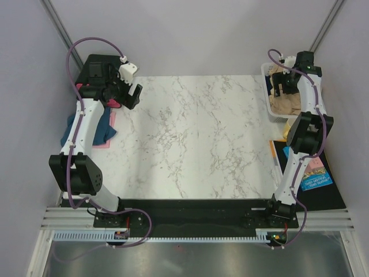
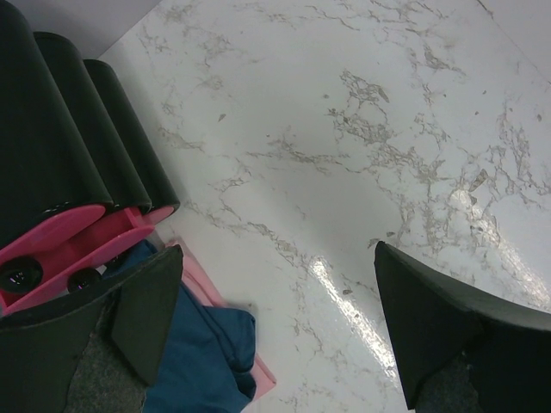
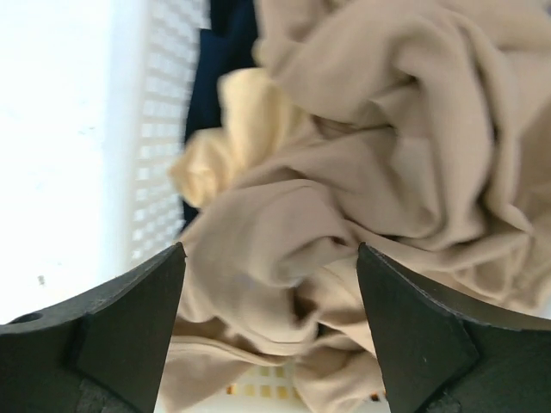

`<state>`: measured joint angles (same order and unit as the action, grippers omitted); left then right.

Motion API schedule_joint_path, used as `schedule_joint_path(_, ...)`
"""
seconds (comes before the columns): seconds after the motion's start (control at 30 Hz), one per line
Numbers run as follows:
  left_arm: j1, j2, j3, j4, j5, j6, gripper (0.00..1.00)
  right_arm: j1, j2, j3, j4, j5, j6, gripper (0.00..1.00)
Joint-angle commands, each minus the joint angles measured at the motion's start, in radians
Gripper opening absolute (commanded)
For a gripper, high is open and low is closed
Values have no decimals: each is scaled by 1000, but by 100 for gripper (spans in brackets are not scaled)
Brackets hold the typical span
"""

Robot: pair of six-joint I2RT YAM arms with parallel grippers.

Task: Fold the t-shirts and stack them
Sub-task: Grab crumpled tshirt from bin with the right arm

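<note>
Right wrist: crumpled soft tan shirts (image 3: 362,172) in white mesh basket (image 3: 155,129); right end effector (image 3: 270,249) spread wide; left end effector (image 2: 275,248) likewise, over glossy marbled counter (image 2: 344,129).

Bright, even light; glare on marble table (image 2: 482,206).

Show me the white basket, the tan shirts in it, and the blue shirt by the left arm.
white basket (image 3: 164,129), right wrist view, mesh side wall.
tan shirts (image 3: 387,129), right wrist view, crumpled upper folds.
blue shirt (image 2: 202,353), left wrist view, rumpled middle.
</note>
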<state>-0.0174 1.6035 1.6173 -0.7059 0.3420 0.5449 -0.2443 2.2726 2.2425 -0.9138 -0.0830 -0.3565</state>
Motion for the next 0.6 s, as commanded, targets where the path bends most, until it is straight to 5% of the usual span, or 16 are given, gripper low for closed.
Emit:
schedule_joint_path(0.0,-3,-11,26,-7,-15,36,100,17,-59,36,-40,-138,-18,88)
schedule_joint_path(0.37,-26,7,27,-7,-3,29,100,23,13,17,-50,-91,-36,55)
schedule_joint_path(0.57,-36,1,23,-7,-1,17,100,25,10,9,-2,28,-39,73)
